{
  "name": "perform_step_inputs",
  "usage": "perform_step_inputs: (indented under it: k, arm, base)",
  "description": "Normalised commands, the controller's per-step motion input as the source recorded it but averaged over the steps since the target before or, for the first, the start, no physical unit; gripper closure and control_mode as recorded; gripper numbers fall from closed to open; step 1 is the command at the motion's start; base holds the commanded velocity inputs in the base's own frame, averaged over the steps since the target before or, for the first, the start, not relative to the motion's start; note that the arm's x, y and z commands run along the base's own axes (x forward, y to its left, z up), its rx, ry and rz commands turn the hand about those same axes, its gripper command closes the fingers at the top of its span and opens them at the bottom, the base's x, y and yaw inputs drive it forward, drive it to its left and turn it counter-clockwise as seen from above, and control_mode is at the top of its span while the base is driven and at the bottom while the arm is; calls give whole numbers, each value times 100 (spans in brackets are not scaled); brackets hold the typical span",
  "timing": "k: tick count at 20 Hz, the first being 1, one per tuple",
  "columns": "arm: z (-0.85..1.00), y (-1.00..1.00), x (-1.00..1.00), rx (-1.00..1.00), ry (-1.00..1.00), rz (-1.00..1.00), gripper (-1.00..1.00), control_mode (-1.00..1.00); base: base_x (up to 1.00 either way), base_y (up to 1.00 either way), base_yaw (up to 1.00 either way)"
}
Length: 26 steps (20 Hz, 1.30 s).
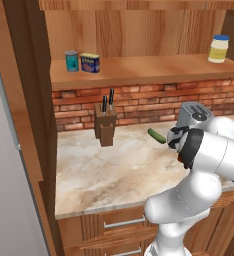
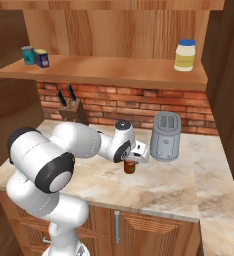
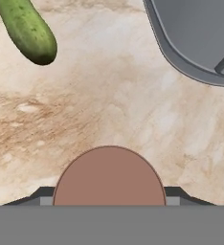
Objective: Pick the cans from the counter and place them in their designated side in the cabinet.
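The red-brown can (image 2: 130, 168) stands upright on the counter (image 2: 164, 192), just left of the toaster. My gripper (image 2: 131, 161) reaches down over it, and in the hand view the can's round top (image 3: 109, 177) sits between the two fingers, which press against its sides. The dark blue can with the yellow label (image 1: 90, 63) stands on the cabinet shelf (image 1: 144, 74) at its left end, also seen from the right side (image 2: 43, 58). My arm hides most of the hand in the left base view.
A teal can (image 1: 71, 61) stands beside the blue one. A pale jar (image 1: 218, 48) is at the shelf's right end. On the counter are a grey toaster (image 2: 166, 136), a cucumber (image 3: 27, 29) and a knife block (image 1: 105, 125).
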Motion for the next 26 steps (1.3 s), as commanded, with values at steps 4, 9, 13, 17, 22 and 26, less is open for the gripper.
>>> perform_step_inputs:
  k: [4, 9, 13, 17, 22, 26]
  arm:
    - [11, 0, 0, 0, 0, 0, 100, -100]
    - [29, 0, 0, 2, 0, 0, 100, -100]
    - [38, 0, 0, 3, 0, 0, 100, -100]
    - [39, 0, 0, 4, 0, 0, 100, -100]
    - [37, 0, 0, 3, 0, 0, 100, -100]
    - [34, 2, 0, 1, 0, 0, 100, -100]
  base:
    - [0, 0, 0]
    - [0, 0, 0]
    - [0, 0, 0]
    - [0, 0, 0]
    - [0, 0, 0]
    - [0, 0, 0]
